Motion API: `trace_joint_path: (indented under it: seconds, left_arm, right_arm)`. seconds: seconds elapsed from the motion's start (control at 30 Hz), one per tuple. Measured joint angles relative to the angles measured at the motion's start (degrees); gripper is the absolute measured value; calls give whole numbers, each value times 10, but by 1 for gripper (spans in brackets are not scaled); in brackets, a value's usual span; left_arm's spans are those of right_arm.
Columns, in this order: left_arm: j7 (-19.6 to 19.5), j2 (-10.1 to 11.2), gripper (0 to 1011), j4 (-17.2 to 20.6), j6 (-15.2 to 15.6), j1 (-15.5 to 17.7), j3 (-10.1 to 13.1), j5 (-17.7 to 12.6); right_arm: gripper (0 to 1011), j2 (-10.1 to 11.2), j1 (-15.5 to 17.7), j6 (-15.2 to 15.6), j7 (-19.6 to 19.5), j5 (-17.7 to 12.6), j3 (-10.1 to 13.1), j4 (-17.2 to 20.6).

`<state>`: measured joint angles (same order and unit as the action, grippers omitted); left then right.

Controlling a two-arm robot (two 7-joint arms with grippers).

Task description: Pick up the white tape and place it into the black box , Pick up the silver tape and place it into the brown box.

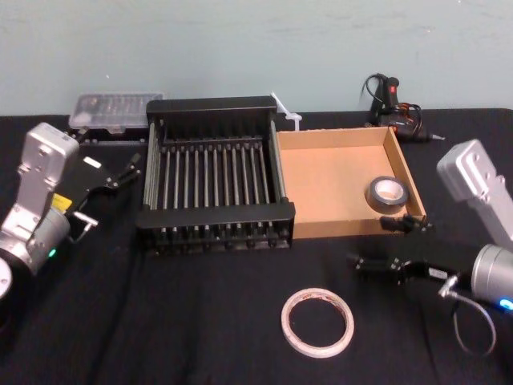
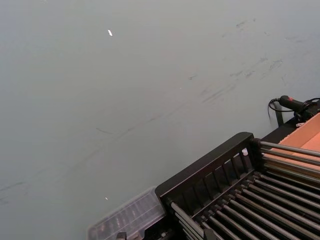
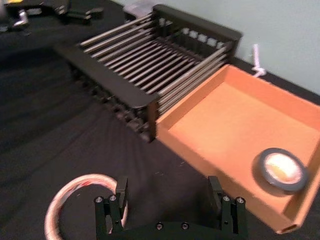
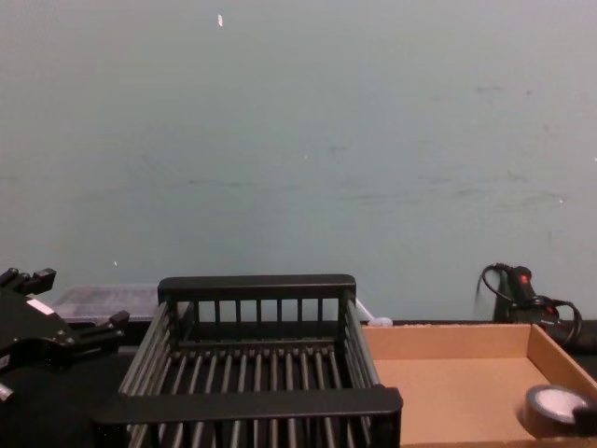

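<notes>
White tape [image 1: 317,294] lies at seven o'clock from the right gripper [image 1: 369,242], whose fingers are spread. Silver tape [image 1: 377,200] already sits in the brown box [image 1: 345,228]. The white roll's pickup seems next, which calls for straddling its band. Left gripper [image 1: 112,192] idles, fingers apart, at the black box's [image 1: 216,215] nine o'clock.

White tape [image 1: 317,322]: flat, near table [image 1: 160,321] front edge. Silver tape [image 1: 386,193]: flat, brown box [image 1: 345,227] right front corner. Black box [image 1: 216,215] adjoins its left side.

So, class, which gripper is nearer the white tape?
Right. The right gripper is open just beyond the white tape, to its right. The left gripper is much farther off, by the left side of the black box.
</notes>
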<state>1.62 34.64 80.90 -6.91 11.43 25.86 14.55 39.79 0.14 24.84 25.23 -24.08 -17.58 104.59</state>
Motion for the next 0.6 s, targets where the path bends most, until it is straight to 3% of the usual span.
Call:
trace_joint_path:
  seconds: [0.23, 0.6]
  left_arm:
    - [0, 0, 1001, 0, 0, 0, 0, 0]
    - [0, 0, 1001, 0, 0, 0, 0, 0]
  right_arm:
    - [1002, 22, 6, -3, 15, 4, -32, 13]
    - [1002, 29, -1, 4, 23, 10, -62, 9]
